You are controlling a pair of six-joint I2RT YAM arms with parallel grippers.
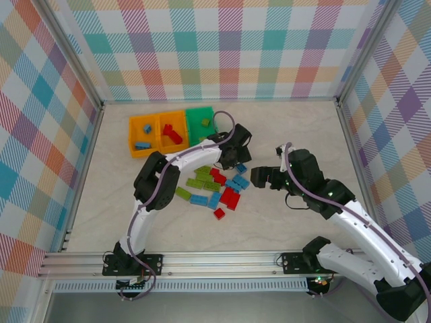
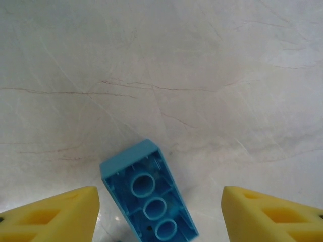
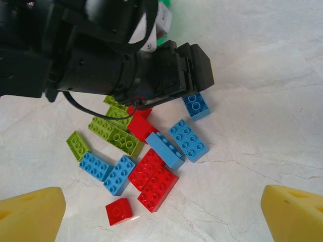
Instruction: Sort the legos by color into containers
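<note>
Ringing the marbled table (image 1: 296, 134) on three sides, plaid walls (image 1: 229, 47) are seen; open surface is left to the right of the legos (image 1: 212, 188) and toward the near rail (image 1: 202, 259). Three containers (image 1: 172, 131), two orange and one green, are set behind the pile. Five loose blue pieces are counted, five red and about four lime. The left gripper (image 2: 160, 196) is spread around an upturned blue brick (image 2: 146, 186) without touching it. The right gripper (image 1: 254, 177) is spread wide and empty.

Left gripper (image 2: 160, 190) and right gripper (image 3: 162, 201) both downward-tilted, near each other, jaws well apart.
</note>
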